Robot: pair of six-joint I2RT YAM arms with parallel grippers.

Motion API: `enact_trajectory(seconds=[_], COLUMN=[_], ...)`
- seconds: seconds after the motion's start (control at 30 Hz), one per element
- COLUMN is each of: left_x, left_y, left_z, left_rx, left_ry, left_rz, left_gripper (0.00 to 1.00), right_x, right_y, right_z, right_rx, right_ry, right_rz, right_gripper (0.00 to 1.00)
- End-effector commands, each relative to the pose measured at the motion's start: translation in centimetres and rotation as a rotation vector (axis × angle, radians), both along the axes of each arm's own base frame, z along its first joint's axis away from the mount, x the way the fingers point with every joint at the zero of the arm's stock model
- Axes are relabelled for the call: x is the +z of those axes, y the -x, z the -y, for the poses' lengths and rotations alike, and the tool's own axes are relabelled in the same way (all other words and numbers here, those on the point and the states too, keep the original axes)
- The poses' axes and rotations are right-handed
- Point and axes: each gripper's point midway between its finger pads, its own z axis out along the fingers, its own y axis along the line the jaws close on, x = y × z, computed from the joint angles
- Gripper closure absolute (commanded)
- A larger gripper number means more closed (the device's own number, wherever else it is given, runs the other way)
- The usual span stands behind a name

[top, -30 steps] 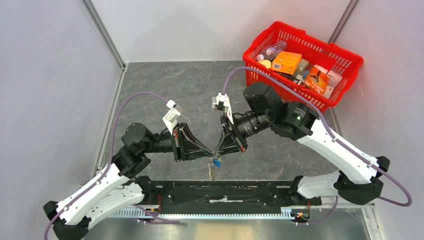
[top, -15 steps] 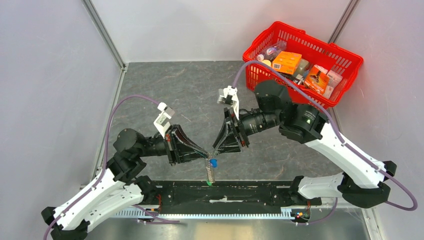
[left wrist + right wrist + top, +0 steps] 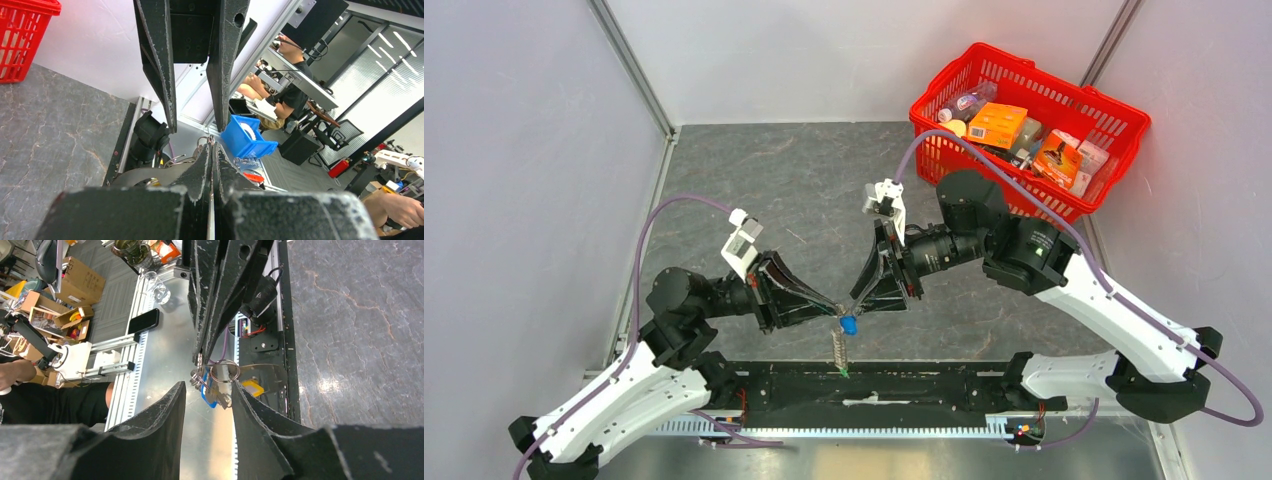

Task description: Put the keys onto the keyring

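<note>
Black fingers of the left pincer (image 3: pixel 835 313) are pressed flat together, nipping the metal end of the keyring (image 3: pixel 224 371) at their very tips. We judge the hold is kept this far out so that the small ring stays exposed below the tips, where the other arm can reach it. Directly opposite, tip to tip, stands the right pincer (image 3: pixel 208 385). Its jaws are parted to a middling gap and touch nothing that we can see. The ring and the blue-headed key (image 3: pixel 209 392) lie in the space between them.

Since no finger bears the key and it does not drop, we take it to hang from the ring. The frames do not show whether it is fully threaded. Just beside the ring, on the side away from the key, sits a yellow tag (image 3: pixel 251 388).

Below both pincers the strap (image 3: pixel 840 350) dangles straight down, ending near a green tag (image 3: pixel 844 372). We read this as the reason for working in the air: the loose parts fall clear of the ring.

Beyond the right pincer, well apart on the table (image 3: pixel 774 180), stands a red basket (image 3: pixel 1114 115) of packets.
</note>
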Motion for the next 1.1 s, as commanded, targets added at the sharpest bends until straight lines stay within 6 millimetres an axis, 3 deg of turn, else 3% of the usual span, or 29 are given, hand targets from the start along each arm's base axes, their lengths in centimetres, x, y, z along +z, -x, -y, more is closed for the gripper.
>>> enact_trajectory(seconds=[0.0,0.47,0.63,0.87,1.07], left_x=[1.8,2.3,2.4,2.3,2.5], left_y=[0.1,-0.3,-0.5,-0.8,-1.5], left_z=[-0.4,-0.4,-0.5,-0.4,-0.5], left_rx=[0.013,0.035,0.052,0.063,0.104], left_ry=[0.083,0.101,0.11,0.11,0.123], left_rz=[0.021,0.019,0.014,0.007,0.011], left_gripper=[0.98,0.98,0.98,0.98,0.98], right_x=[1.5,1.2,1.0,1.2,1.9], right_y=[0.6,1.1,1.2,1.3,1.6], right_z=[-0.3,-0.2,-0.2,-0.2,-0.2], right_rx=[0.044,0.069,0.071,0.07,0.07], right_ry=[-0.071,-0.08,-0.08,-0.088,-0.123], right_rz=[0.028,0.025,0.027,0.029,0.027], right_gripper=[0.54,0.62,0.73,1.0,1.0])
